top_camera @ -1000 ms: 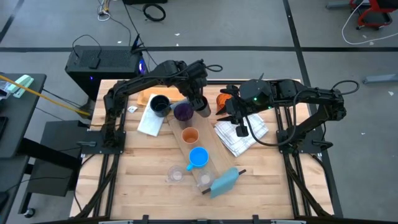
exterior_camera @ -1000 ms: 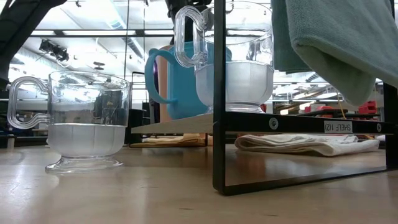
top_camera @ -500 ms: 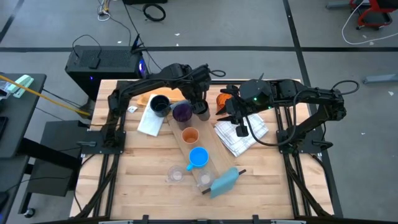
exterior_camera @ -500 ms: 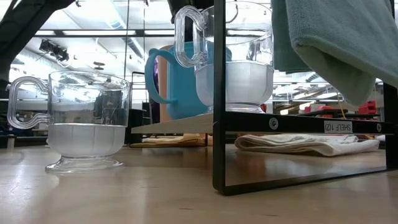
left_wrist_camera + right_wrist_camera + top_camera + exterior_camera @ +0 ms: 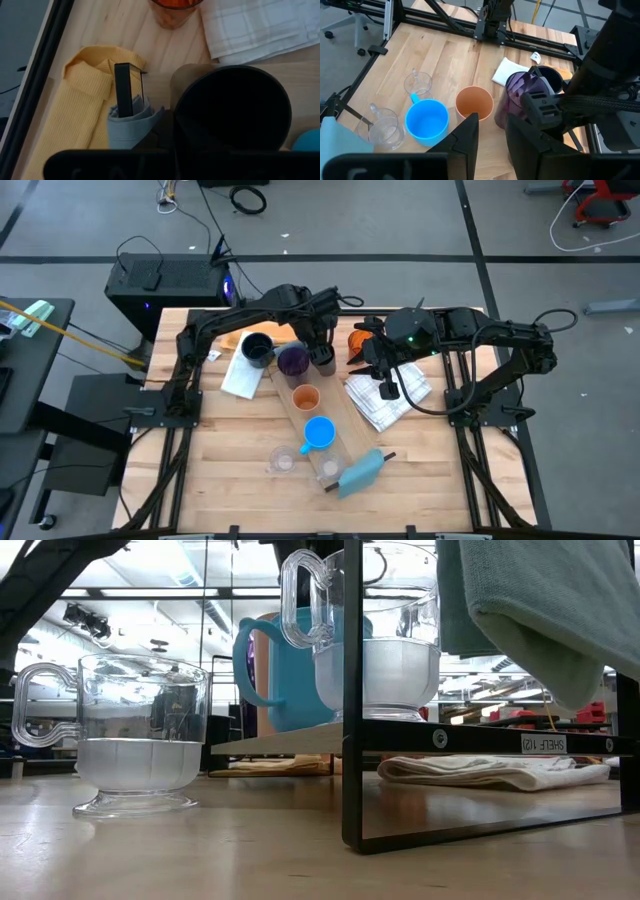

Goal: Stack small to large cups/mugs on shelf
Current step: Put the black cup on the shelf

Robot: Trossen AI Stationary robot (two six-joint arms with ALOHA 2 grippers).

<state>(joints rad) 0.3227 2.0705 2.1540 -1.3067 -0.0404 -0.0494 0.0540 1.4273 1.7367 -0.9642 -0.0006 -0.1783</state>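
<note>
While the long pale wooden shelf (image 5: pixel 315 425) runs diagonally across the wooden bench (image 5: pixel 230 480), its far end is crowded: the left end effector (image 5: pixel 325 361) sits there clamped on a round black cup (image 5: pixel 232 107), just beside the translucent purple tumbler (image 5: pixel 293 360). Along the shelf toward its near end stand an orange cup (image 5: pixel 305 397), a bright blue mug (image 5: pixel 319 432) and a small clear glass (image 5: pixel 329 469). Another clear glass (image 5: pixel 283 461) stands on the bench just beside the shelf. A dark navy mug (image 5: pixel 257 347) sits left of the tumbler. The right end effector (image 5: pixel 364 358), fingers narrowly parted and holding nothing, hovers right of the shelf's far end, above a white checked cloth (image 5: pixel 385 398), near a second orange cup (image 5: pixel 358 338). Open bench lies left of the shelf.
</note>
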